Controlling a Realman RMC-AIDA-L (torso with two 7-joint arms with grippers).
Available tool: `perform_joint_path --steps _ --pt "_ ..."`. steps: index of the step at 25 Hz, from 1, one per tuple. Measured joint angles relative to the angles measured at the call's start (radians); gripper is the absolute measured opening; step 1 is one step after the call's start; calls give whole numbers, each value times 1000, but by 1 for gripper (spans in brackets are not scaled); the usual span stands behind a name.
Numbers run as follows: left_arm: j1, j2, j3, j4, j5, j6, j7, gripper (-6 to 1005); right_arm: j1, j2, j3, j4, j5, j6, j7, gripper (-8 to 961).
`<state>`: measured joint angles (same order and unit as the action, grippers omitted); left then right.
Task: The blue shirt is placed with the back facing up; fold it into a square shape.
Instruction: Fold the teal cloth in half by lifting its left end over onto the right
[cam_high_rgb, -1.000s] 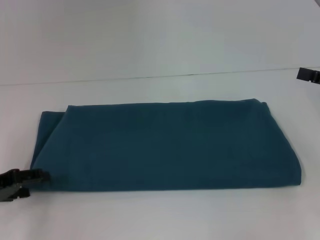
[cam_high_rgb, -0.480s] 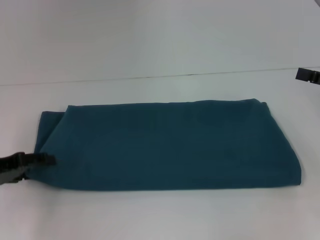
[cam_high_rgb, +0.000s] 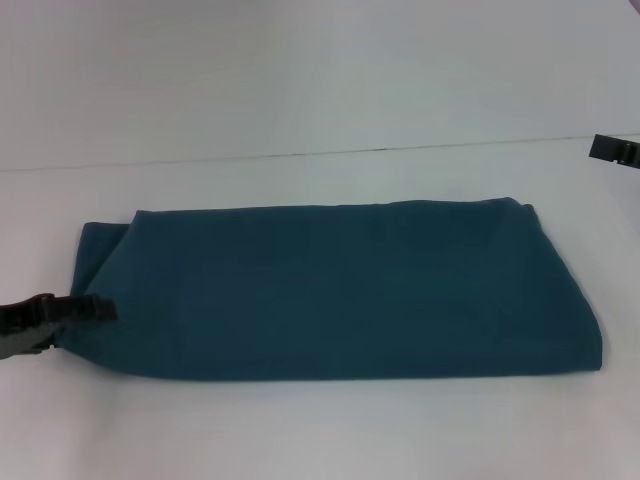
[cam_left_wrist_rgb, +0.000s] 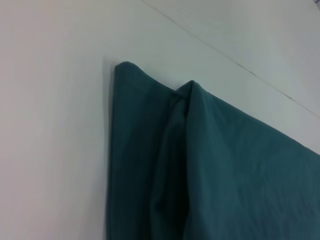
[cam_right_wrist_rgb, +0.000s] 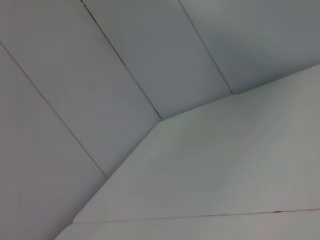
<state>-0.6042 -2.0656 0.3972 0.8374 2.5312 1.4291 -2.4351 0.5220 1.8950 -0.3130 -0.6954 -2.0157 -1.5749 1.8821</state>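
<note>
A blue shirt (cam_high_rgb: 340, 290), already folded into a long band, lies across the middle of a white table (cam_high_rgb: 320, 430), its length running left to right. The robot's left gripper (cam_high_rgb: 95, 309) hovers at the band's near left corner, its tip just over the cloth edge; whether its fingers are parted or closed cannot be told from here. The right gripper (cam_high_rgb: 612, 148) sits well apart at the far right edge of the head view, clear of the shirt, and its state cannot be told either.

The step in hand appears to be taking the left end to fold it over toward the right. Done well, that would mean catching every layer at the corner, not only the top one, lifting low, and laying the end down with its edges square to the band so the result comes out even.

The left wrist view shows the shirt's left end (cam_left_wrist_rgb: 150, 165), where a lower layer pokes out beyond the upper one with a crease between them. The arm behind the left gripper is cut off by the frame. The right wrist view shows only bare table and wall panels, no shirt.
</note>
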Motion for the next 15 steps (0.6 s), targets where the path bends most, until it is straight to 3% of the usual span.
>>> perform_joint_path --steps 15 --pt "-5 -2 30 -11 0 -12 14 844 3 1 0 0 0 9 -3 902"
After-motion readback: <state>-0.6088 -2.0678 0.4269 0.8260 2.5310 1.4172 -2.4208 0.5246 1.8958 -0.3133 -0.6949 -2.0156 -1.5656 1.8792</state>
